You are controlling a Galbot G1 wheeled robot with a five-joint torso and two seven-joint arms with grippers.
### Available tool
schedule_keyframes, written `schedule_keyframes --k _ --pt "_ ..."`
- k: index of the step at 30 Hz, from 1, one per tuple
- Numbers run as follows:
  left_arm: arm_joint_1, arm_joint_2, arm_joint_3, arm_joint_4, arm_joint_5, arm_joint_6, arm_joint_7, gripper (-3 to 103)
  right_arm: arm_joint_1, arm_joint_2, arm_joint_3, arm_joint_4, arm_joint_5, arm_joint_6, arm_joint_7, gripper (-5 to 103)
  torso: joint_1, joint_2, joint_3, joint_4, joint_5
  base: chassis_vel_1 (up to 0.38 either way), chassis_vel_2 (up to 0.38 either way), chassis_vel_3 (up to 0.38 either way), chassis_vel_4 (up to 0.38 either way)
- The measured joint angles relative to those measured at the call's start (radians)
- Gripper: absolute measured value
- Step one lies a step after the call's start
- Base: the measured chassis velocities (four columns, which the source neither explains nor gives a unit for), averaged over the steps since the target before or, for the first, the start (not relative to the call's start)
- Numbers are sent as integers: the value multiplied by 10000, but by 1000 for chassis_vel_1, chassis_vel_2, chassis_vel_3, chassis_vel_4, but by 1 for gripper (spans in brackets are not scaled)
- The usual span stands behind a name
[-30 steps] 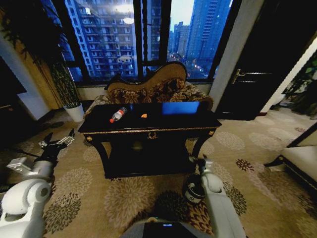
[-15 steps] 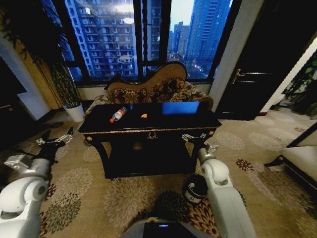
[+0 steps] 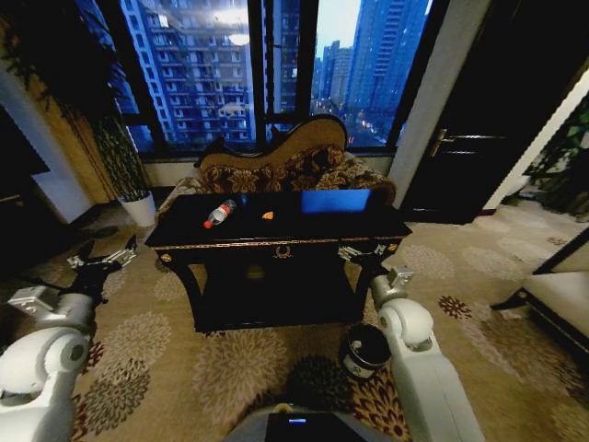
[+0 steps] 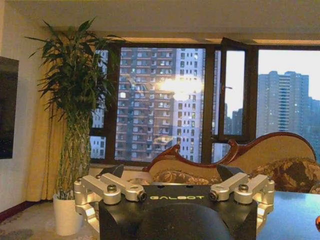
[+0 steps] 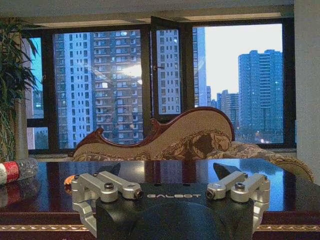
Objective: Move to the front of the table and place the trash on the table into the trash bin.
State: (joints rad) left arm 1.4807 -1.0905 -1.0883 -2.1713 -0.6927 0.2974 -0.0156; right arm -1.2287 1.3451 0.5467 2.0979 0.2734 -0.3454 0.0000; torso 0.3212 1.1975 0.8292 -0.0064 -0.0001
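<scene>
left gripper (image 3: pixel 103 260): off the left end of the table (image 3: pixel 276 230), held above the carpet (image 3: pixel 230 368), fingers spread, nothing between them.
plant pot (image 3: pixel 140 208): white, on the floor beyond the table's left end.
bottle (image 3: pixel 219 214): clear, red cap and label, lying on its side on the left part of the tabletop.
orange scrap (image 3: pixel 268 215): on the tabletop just right of the bottle, apart from it.
sofa (image 3: pixel 285 166): floral, directly behind the table.
right gripper (image 3: pixel 362 251): at the table's front right corner, higher than the tabletop, fingers spread, holding nothing.
trash bin (image 3: pixel 364 350): on the carpet below the table's front right corner, beside the right arm.
</scene>
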Motion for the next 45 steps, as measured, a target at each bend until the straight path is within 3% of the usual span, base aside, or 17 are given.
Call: schedule_keyframes --k 37,44,45 --pt "-17 -228 56 -251 215 152 0 100 -291 29 -285 -76 -488 338 -1 100 9 -4 3 -1 0 -132 134 136 -133" --pt "9 -268 58 -269 216 152 -2 100 -202 -341 -1046 -146 -404 343 -1 100 -3 2 -2 -1 0 -9 2 4 -5" --pt "10 -286 82 -292 230 154 -4 100 112 -559 -1588 -391 -139 246 -1 100 -5 3 -2 0 0 0 0 0 0"
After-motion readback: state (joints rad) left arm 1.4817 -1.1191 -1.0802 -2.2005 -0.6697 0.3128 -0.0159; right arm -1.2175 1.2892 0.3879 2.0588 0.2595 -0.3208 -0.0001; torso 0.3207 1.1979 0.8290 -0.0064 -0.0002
